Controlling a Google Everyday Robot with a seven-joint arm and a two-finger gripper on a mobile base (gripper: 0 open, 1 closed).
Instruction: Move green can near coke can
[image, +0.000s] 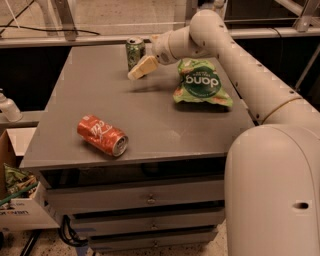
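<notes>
The green can stands upright near the far edge of the grey table, left of centre. The coke can lies on its side near the table's front left corner. My gripper reaches in from the right and hangs just in front of and slightly right of the green can, a little above the tabletop, close to the can or touching it. It holds nothing.
A flat green chip bag lies right of the gripper. My arm crosses the table's right side. A white bottle and a cardboard box stand to the left of the table. Drawers are below.
</notes>
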